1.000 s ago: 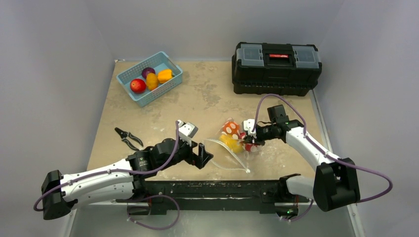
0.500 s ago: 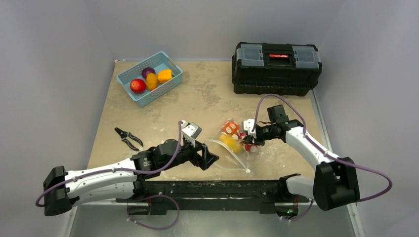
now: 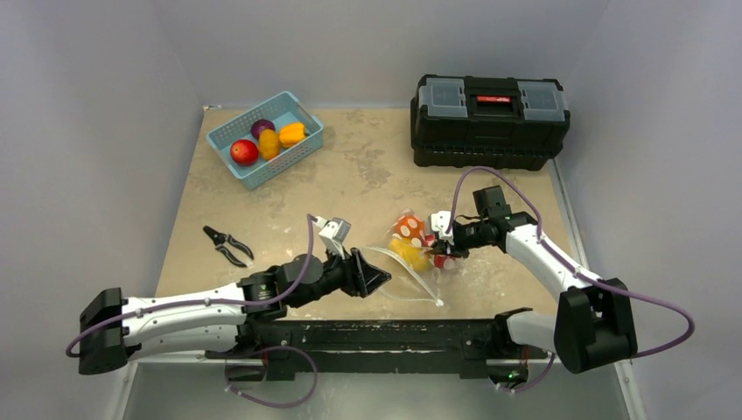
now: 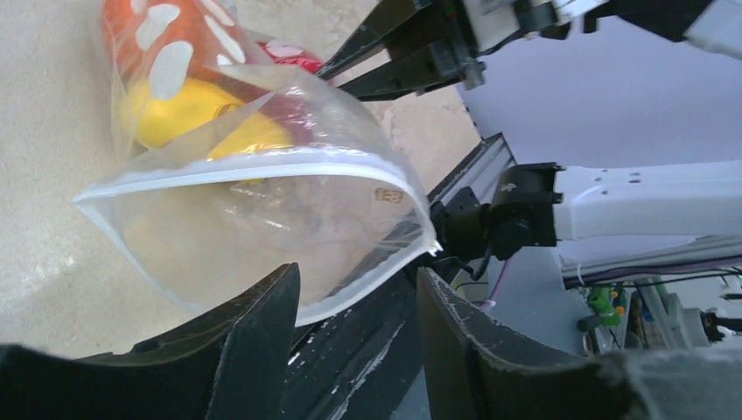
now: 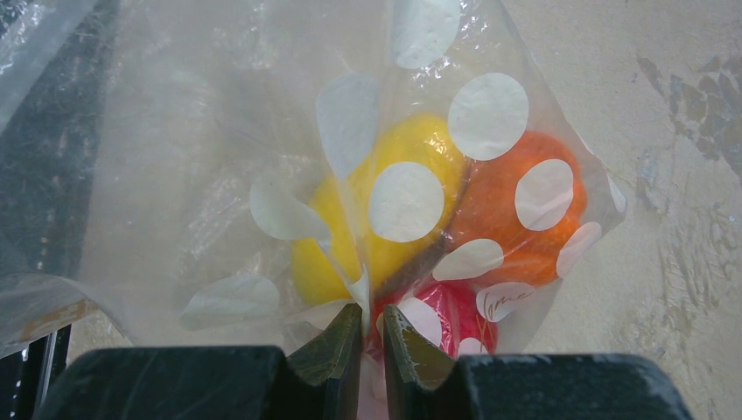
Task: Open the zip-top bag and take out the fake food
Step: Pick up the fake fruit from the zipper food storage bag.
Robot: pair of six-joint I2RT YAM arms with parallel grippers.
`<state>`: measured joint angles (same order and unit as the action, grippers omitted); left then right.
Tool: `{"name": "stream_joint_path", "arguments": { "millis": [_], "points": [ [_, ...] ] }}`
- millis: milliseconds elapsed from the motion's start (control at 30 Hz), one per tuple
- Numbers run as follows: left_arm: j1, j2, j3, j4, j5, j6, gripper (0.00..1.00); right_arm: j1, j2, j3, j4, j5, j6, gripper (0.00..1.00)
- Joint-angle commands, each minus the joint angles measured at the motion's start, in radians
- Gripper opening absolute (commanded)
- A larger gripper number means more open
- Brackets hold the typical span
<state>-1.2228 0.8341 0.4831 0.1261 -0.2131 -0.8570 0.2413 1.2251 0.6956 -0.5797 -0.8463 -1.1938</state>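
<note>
The zip-top bag (image 3: pixel 413 273) lies on the table in front of the arms, its mouth (image 4: pixel 262 166) gaping toward my left gripper (image 3: pixel 374 278). That gripper's jaws stand apart, with the bag's lower lip (image 4: pixel 332 306) beyond the fingers. Fake food sits deep in the bag: a yellow piece (image 5: pixel 324 262), an orange one (image 5: pixel 490 210) and a red one (image 5: pixel 446 306). At the bag's closed end my right gripper (image 5: pixel 372 311) is shut on a fold of plastic and stays by the food (image 3: pixel 409 229).
A light-blue basket (image 3: pixel 289 166) at the back left holds more fruits, among them a red one (image 3: pixel 244 151). A black toolbox (image 3: pixel 488 120) stands at the back right. Black pliers (image 3: pixel 226 245) lie behind my left arm.
My left arm has reached right to the bag's mouth and its jaws have narrowed. The right arm and the bag's far end have not moved.
</note>
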Motion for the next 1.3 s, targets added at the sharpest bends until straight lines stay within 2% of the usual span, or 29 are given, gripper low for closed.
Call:
{"name": "stream_joint_path", "arguments": {
  "millis": [0, 167, 467, 700, 833, 1000, 1267],
  "points": [
    [-0.009, 0.090, -0.035, 0.207, -0.101, -0.132, 0.46, 0.002, 0.004, 0.027, -0.009, 0.006, -0.013, 0.14],
    [-0.007, 0.216, -0.019, 0.252, -0.209, -0.201, 0.33, 0.002, 0.001, 0.027, -0.011, 0.003, -0.015, 0.14],
    [-0.006, 0.451, 0.061, 0.325, -0.272, -0.363, 0.30, 0.002, -0.003, 0.027, -0.014, -0.012, -0.017, 0.14],
    [0.003, 0.592, 0.190, 0.153, -0.311, -0.520, 0.30, 0.001, -0.006, 0.026, -0.014, -0.019, -0.018, 0.14],
    [0.014, 0.660, 0.253, 0.035, -0.320, -0.609, 0.36, 0.003, -0.007, 0.025, -0.015, -0.024, -0.019, 0.14],
    [0.033, 0.723, 0.290, 0.025, -0.318, -0.611, 0.47, 0.004, -0.007, 0.023, -0.016, -0.028, -0.021, 0.14],
    [0.056, 0.806, 0.340, 0.045, -0.310, -0.495, 0.67, 0.006, -0.001, 0.022, -0.013, -0.031, -0.020, 0.13]
  ]
}}
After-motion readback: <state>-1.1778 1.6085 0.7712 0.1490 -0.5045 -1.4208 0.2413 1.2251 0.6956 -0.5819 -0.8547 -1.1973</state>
